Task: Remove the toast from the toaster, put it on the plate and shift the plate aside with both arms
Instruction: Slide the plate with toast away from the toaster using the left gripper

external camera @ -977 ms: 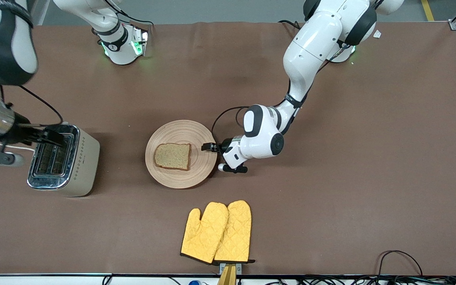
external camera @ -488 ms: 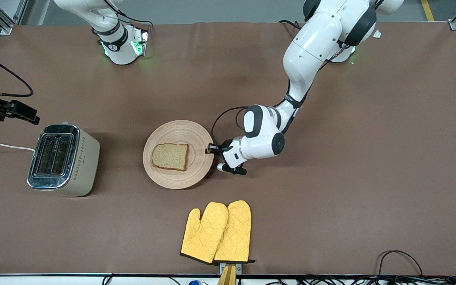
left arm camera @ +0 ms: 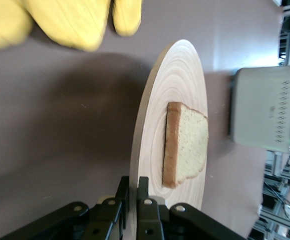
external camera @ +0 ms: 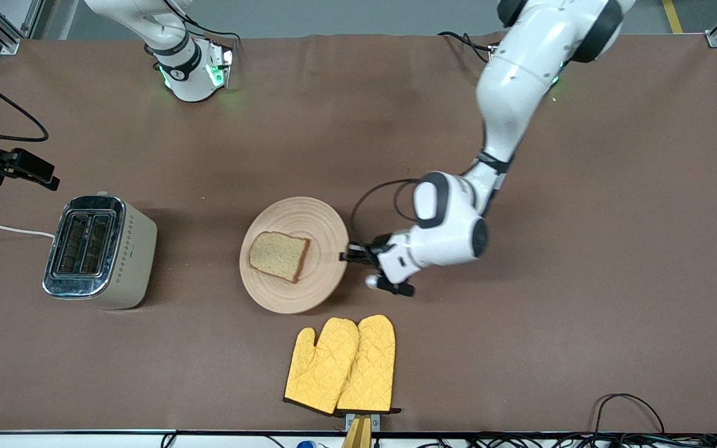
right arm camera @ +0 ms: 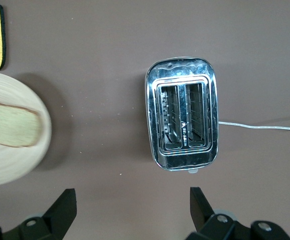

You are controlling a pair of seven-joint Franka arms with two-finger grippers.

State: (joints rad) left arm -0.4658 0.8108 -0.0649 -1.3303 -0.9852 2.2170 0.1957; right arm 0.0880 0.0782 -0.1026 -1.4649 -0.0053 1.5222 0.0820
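Since a second ago, the plate (external camera: 296,256) is being shifted toward the left arm's end of the table, and one edge is being raised so that it sits tilted. Its rim is being pinched by the left gripper (external camera: 351,256), whose jaws are being held tightly closed on the thin wooden edge, as is shown in the left wrist view (left arm camera: 133,192). The toast (external camera: 278,256) is lying on the plate's sloping face. The right gripper (external camera: 35,173) is being held wide and empty over the table beside the toaster (external camera: 100,250), whose slots (right arm camera: 181,116) are being shown empty. Yellow oven mitts (external camera: 341,365) are lying nearer the camera than the plate. The plate is being judged stiff, light and smooth; the toast is being judged light and liable to slide, so a level carry by the rim is being advised.
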